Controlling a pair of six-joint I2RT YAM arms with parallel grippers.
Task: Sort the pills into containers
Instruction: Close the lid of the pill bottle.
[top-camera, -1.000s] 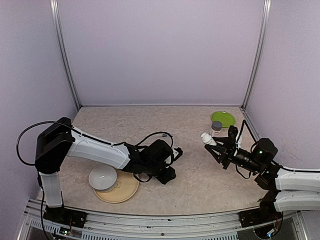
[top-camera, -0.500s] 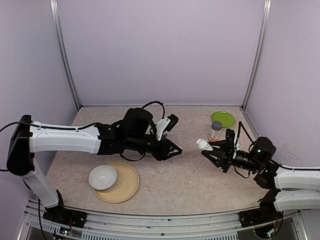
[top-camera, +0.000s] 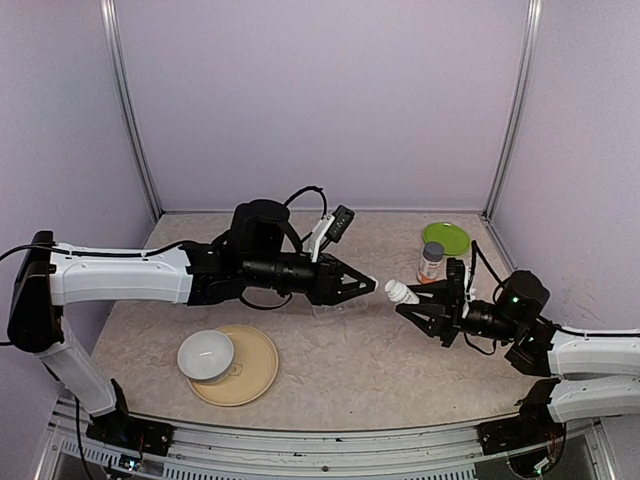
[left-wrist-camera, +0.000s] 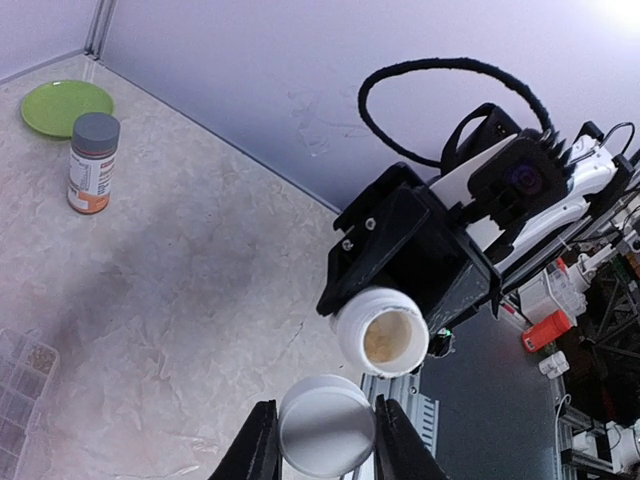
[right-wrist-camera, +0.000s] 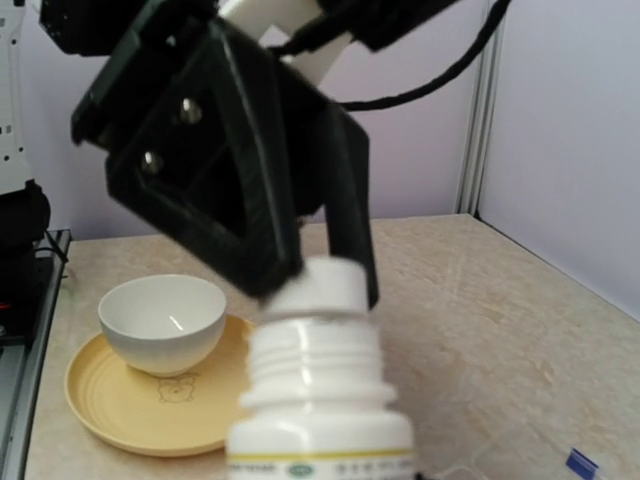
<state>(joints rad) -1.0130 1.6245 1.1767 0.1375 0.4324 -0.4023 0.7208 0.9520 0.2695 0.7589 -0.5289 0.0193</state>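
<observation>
Pinching a white cap (left-wrist-camera: 325, 432) in the left gripper (top-camera: 366, 287); clamping the uncapped white bottle (top-camera: 401, 292) tight in the right gripper (top-camera: 418, 305), pale pills (left-wrist-camera: 386, 341) seemingly inside; pill box (left-wrist-camera: 18, 390) on table (top-camera: 390, 375) below

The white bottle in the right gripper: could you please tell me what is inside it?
The white bottle is uncapped; a pale tan filling shows in its mouth. Single pills cannot be told, and its walls hide anything deeper.
</observation>
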